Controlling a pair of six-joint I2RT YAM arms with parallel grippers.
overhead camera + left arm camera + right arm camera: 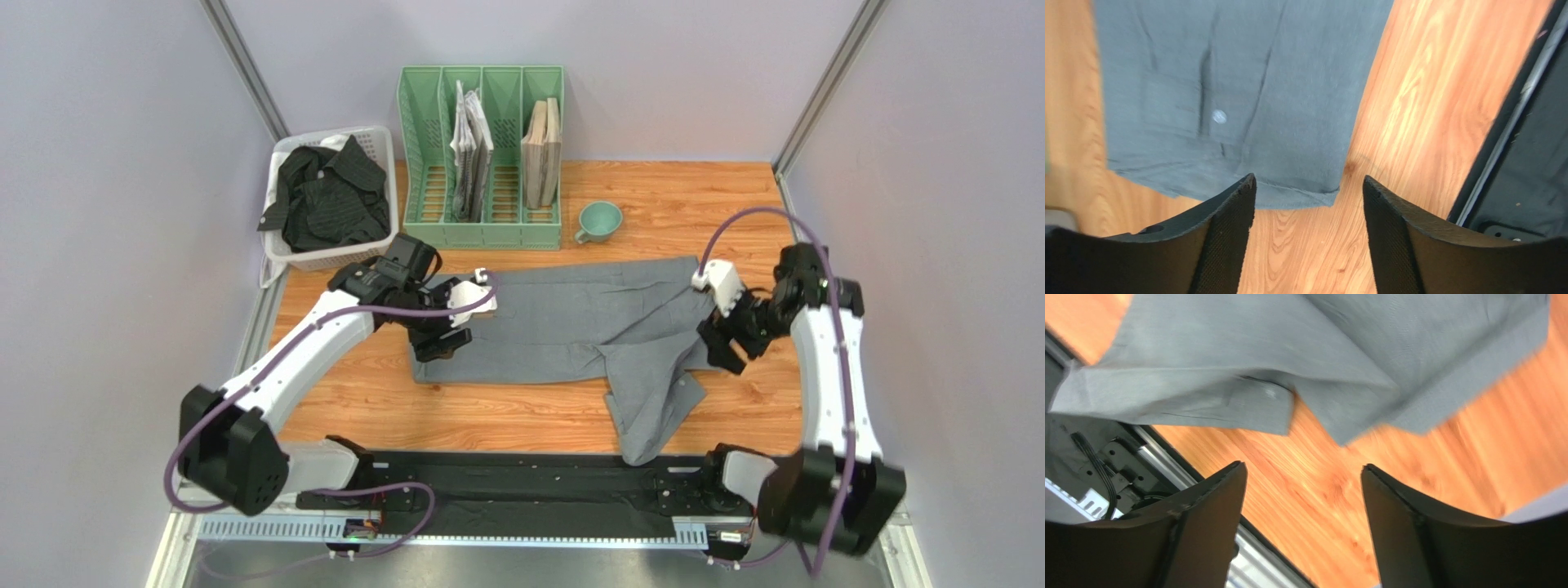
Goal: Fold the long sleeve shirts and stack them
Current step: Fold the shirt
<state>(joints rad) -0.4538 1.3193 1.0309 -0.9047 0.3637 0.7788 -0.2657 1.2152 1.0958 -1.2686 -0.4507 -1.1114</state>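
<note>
keeps the grey shirt (pixel 577 325) flat at centre for folding. flanks it at 9 o'clock with the left gripper (pixel 1309 184) and 3 o'clock with the right gripper (pixel 1303 468), both released, empty, likely to pinch and fold the sleeve with the right. leaves the black shirt (pixel 325 196) heaped at 10 o'clock.

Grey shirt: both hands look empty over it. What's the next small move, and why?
Probably bring the right hand down onto the sleeve and pinch it, ready to fold it over the grey shirt. That sleeve sticks out toward the near edge while the body lies flat. The right hand is open and empty beside it; the left hand is open too.
</note>
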